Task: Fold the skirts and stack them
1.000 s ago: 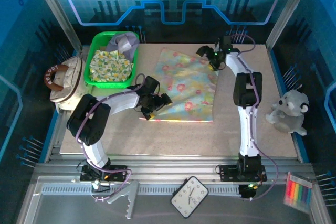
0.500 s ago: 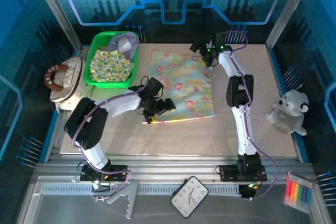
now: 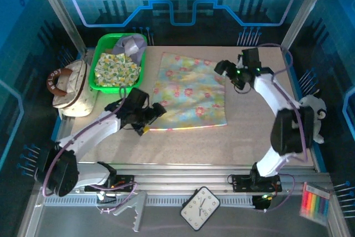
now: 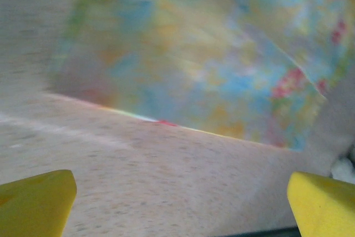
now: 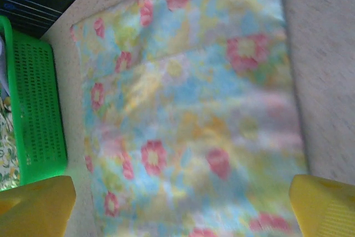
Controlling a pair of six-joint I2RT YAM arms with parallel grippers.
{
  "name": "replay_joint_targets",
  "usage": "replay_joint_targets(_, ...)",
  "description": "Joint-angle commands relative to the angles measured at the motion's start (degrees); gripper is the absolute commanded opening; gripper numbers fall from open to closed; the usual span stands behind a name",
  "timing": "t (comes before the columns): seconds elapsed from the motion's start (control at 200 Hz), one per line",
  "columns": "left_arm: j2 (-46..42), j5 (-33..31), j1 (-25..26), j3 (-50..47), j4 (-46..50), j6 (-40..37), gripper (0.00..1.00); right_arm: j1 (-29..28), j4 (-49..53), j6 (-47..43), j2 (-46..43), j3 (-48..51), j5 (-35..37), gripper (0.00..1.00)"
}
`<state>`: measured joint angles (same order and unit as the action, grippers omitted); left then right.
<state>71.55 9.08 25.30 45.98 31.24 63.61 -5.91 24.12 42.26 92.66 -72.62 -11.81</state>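
A pastel floral skirt point(image 3: 191, 90) lies spread flat in the middle of the table. My left gripper point(image 3: 152, 117) hangs open just off its near left corner, fingers point(image 4: 39, 201) wide apart over bare table, with the cloth's edge point(image 4: 211, 54) ahead. My right gripper point(image 3: 223, 72) is open by the far right corner and looks down on the floral cloth point(image 5: 194, 115), nothing between its fingers point(image 5: 324, 206). A yellow-green leafy skirt point(image 3: 115, 69) and a lavender-grey one point(image 3: 132, 44) sit bunched in the green basket point(image 3: 94, 65).
The green basket point(image 5: 36, 115) stands at the back left, close to the floral skirt's left edge. A cream handbag point(image 3: 69, 87) sits left of it. A white plush toy point(image 3: 310, 117) is at the right edge, partly behind my right arm. Bare table runs along the front.
The floral skirt has shifted left and now lies flatter. My left gripper drew back to the left, off the cloth. My right gripper swung right and nearer, its arm now bent over the table's right side.
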Motion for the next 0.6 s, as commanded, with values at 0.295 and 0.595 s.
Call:
replay_joint_targets(0.295,-1.4,-1.5,-3.4,-8.6,-6.7,14.2,0.67,0.7,3.9,8.8,-25.4,29.1,2.3,0.88)
replay_joint_targets(0.595,2.2,-5.3,-3.0,-11.0,-8.3,21.6,0.59,0.2,3.0,10.8,-28.2,31.6,3.2,0.93)
